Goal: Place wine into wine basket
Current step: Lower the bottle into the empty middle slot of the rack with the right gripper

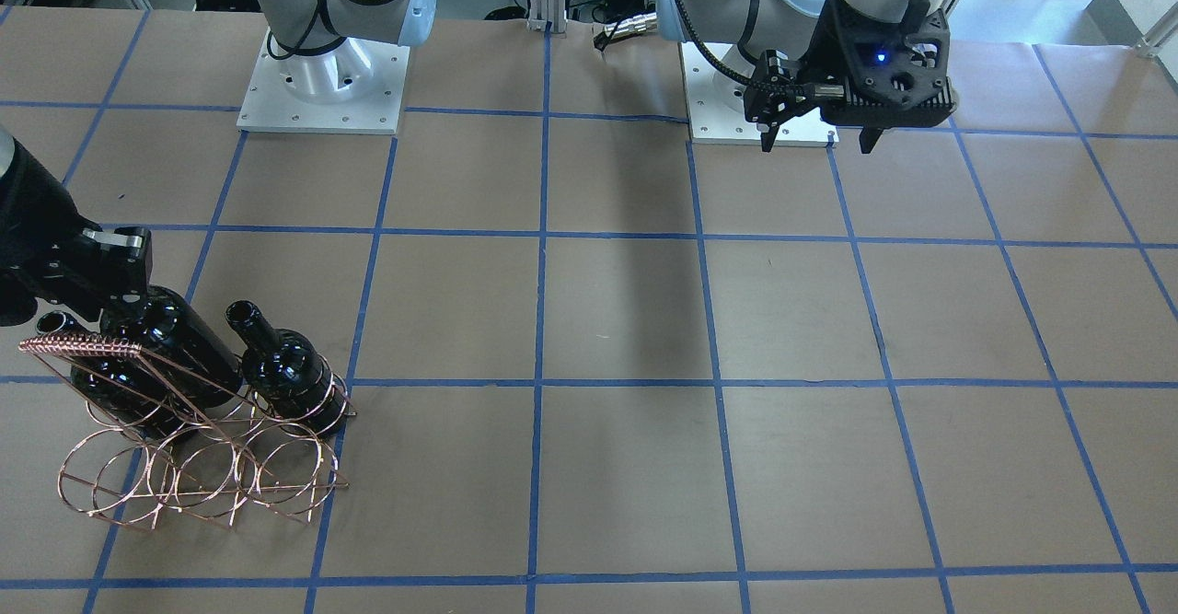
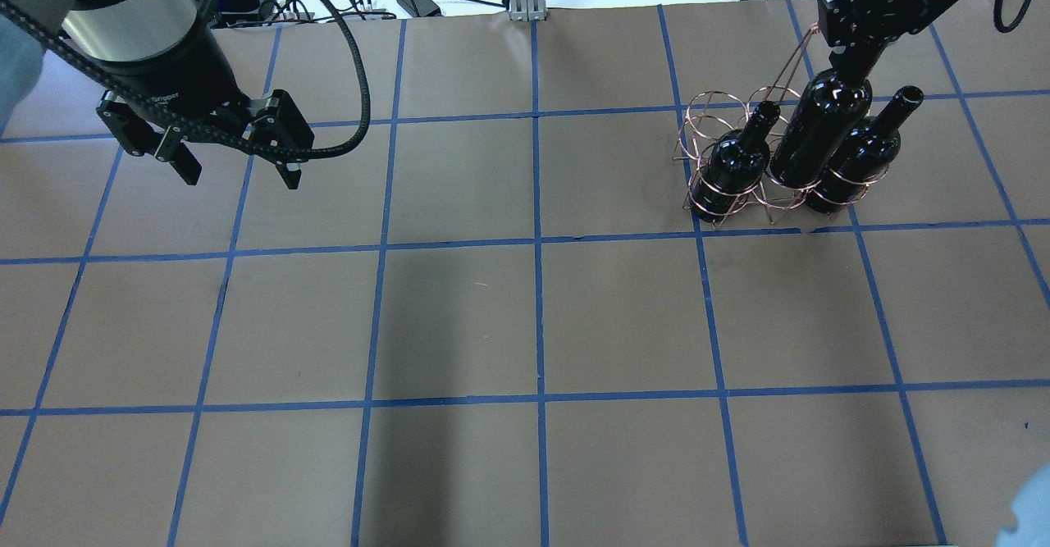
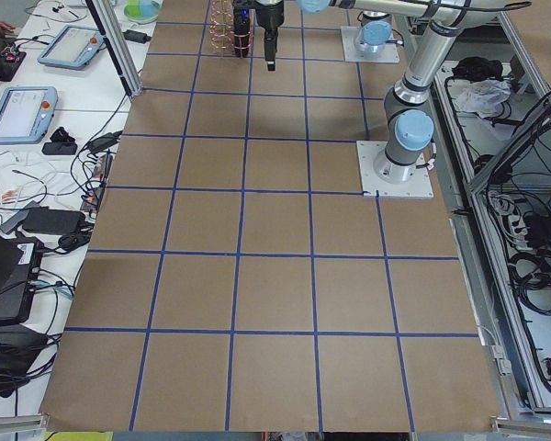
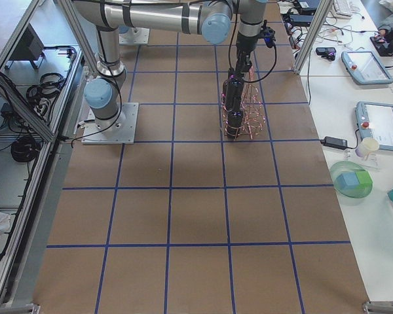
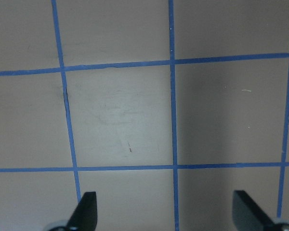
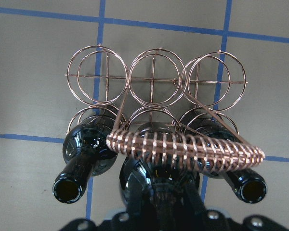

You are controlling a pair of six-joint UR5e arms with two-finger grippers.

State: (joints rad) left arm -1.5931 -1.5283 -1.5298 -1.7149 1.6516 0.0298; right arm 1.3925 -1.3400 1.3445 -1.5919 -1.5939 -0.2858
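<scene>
Wine (image 2: 820, 133), glossy black glass, at round-ringed copper-wire wine basket (image 6: 183, 147)

The wine (image 2: 820, 129) is glossy black glass, the wine basket (image 6: 183, 147) shiny copper-coloured wire.

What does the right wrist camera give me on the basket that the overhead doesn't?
Right wrist only: the wine basket has its upper-row rings empty, and the side bottles show open mouths. Overhead only: the left gripper is open above bare table, and the right gripper is clamped on the neck of the wine, which sits higher than its neighbours. Both: three bottles along one row.
</scene>
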